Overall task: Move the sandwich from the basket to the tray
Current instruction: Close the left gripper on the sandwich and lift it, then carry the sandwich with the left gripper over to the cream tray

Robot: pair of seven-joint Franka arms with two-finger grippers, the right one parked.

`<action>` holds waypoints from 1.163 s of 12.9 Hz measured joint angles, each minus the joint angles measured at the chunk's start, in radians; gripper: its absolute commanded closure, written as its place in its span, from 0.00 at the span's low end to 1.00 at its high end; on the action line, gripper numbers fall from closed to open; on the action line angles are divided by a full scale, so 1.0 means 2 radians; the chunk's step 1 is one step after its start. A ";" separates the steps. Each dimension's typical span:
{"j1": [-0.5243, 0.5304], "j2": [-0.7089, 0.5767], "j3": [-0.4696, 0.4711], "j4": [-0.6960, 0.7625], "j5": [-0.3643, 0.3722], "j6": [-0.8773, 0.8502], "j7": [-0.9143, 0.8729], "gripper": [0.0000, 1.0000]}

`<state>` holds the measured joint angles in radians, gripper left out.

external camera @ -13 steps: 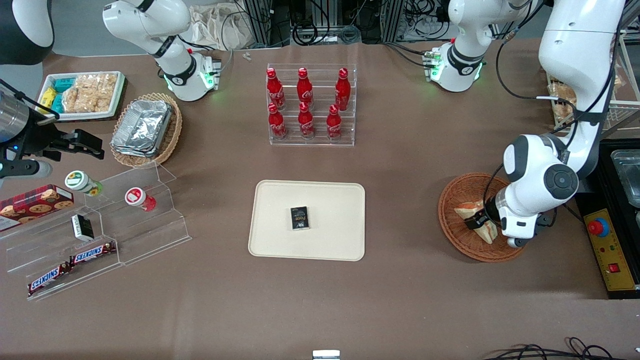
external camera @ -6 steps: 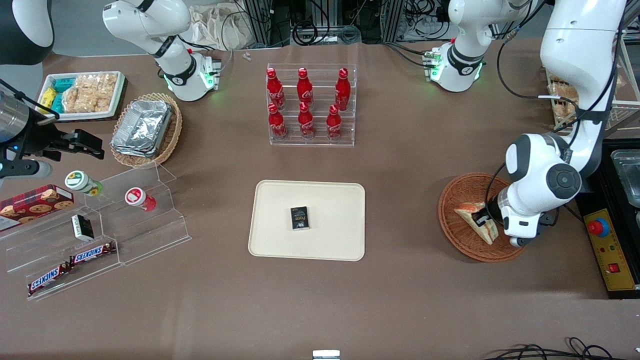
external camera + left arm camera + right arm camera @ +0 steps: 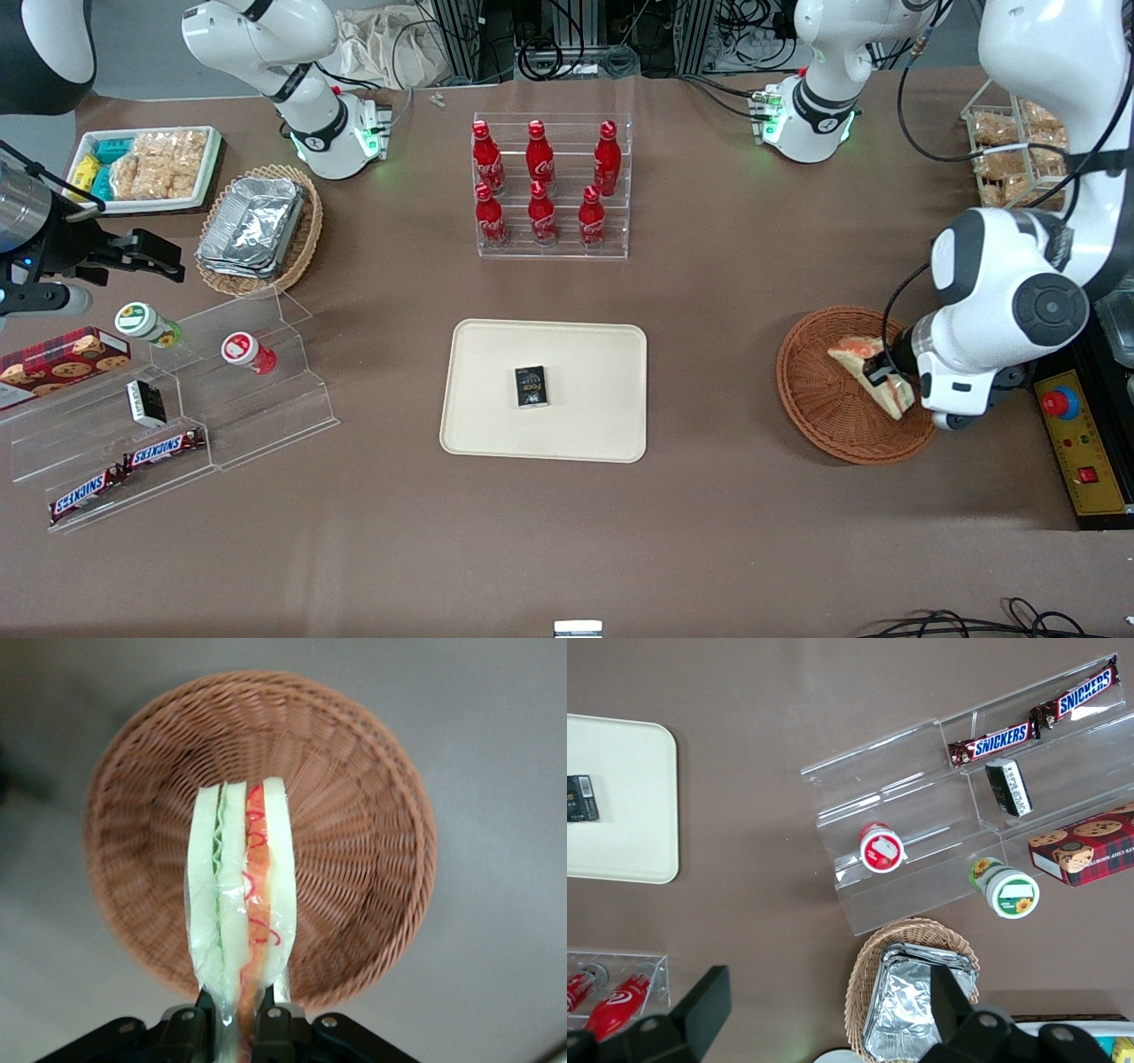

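Wicker rim of the basket [image 3: 811, 416] lies under our gripper [image 3: 886, 379], which pinches one sandwich [image 3: 864, 365] above it; bare table separates it from the tray [image 3: 585, 354], where one small dark box [image 3: 531, 386] sits mid-tray. Six red bottles [image 3: 540, 182] stand farther from the camera.

From the wrist, we see the sandwich [image 3: 241, 904] clamped upright between the fingers [image 3: 202, 1005], clear of the basket [image 3: 363, 815] below.

"SNICKERS" on two bars [image 3: 1034, 716]; "Coca-Cola" on red bottles [image 3: 540, 182].
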<state>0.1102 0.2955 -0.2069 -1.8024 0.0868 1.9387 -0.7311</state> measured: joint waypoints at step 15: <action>-0.007 0.029 -0.212 0.143 0.021 -0.174 0.177 1.00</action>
<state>0.0972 0.3543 -0.6315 -1.5169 0.1293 1.5916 -0.3762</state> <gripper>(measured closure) 0.846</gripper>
